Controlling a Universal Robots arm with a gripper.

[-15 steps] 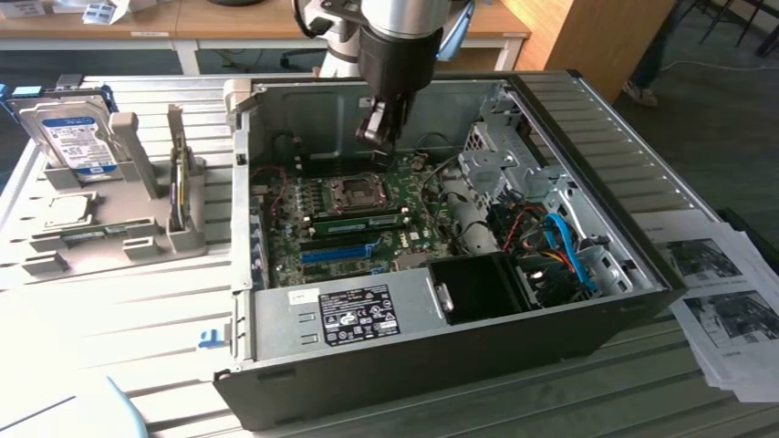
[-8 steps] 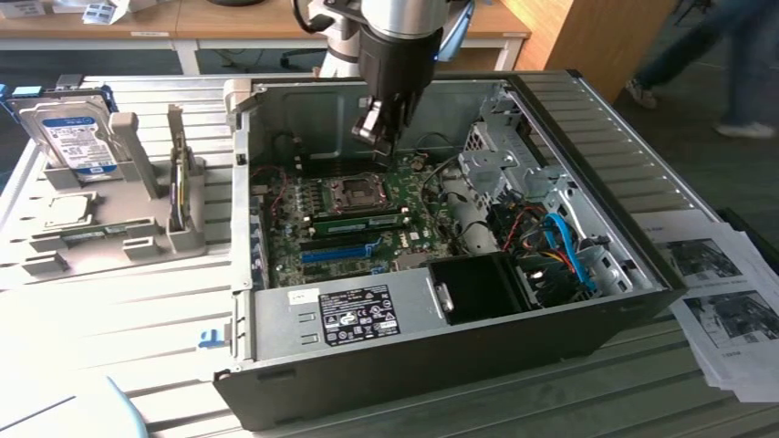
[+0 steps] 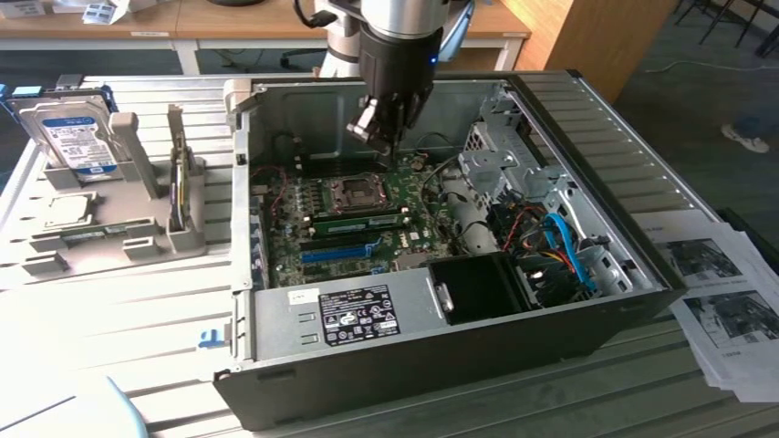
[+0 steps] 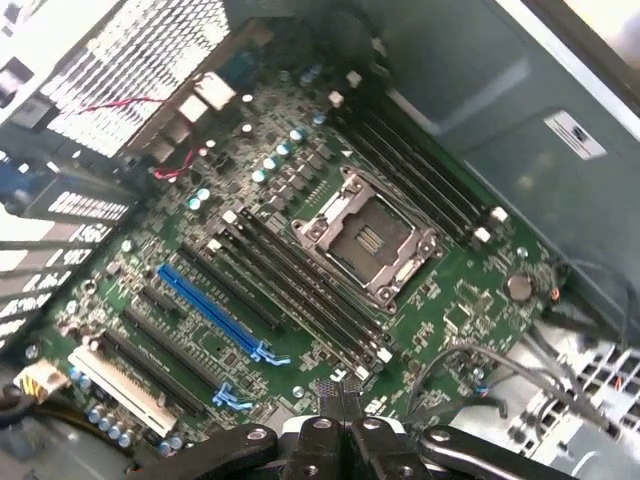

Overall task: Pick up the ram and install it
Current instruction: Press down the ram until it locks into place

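Install step, seemingly near its end. Black end effector (image 3: 382, 137), fully closed and empty, poised upper centre over the green motherboard (image 3: 414, 242) inside the open grey computer case (image 3: 608, 155). Long thin green ram stick (image 3: 353, 220) apparently seated in 1 slot, just below the square metal CPU socket (image 3: 361, 190).

The robot arm (image 3: 396, 27) is seen reaching down from above into the open computer case (image 3: 608, 210), its black wrist section held nearly vertical over the case's rear half. The gripper (image 3: 375, 137) is poised just above the motherboard (image 3: 365, 228), near the processor socket (image 3: 361, 191). Its fingers (image 4: 340, 400) are pressed together, with nothing seen held between them.
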